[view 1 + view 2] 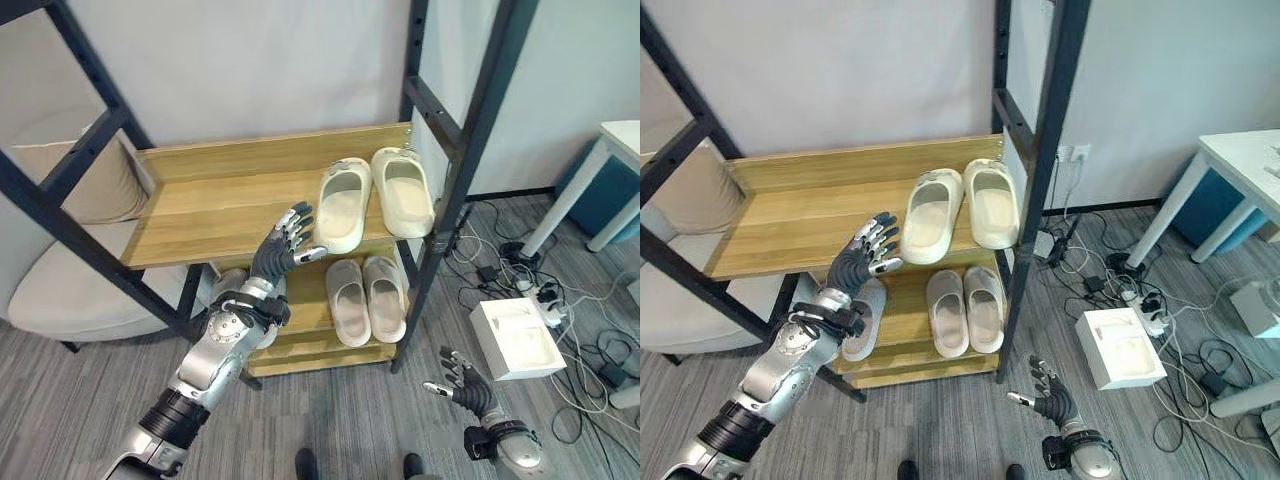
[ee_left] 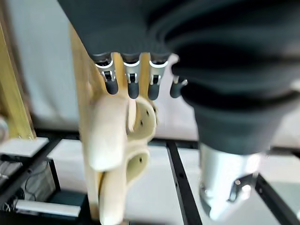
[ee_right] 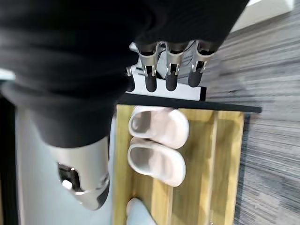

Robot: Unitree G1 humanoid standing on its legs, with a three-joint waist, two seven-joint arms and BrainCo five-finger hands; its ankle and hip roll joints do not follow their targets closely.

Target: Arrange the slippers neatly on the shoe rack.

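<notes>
We see the left hand (image 1: 283, 246) raised before the upper shelf (image 1: 210, 205), fingers spread and holding nothing, just left of the cream slippers (image 1: 373, 197) lying side by side. A grey slipper (image 1: 864, 318) sits half hidden behind that arm. Low on the right, the right hand (image 1: 462, 383) hangs relaxed, empty. Pale slippers (image 1: 366, 298) rest on the lower shelf (image 1: 322, 345).

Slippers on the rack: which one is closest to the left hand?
The left cream slipper of the top-shelf pair, just right of the left hand. Its mate lies farther right; the other slippers sit on the lower shelf.
</notes>
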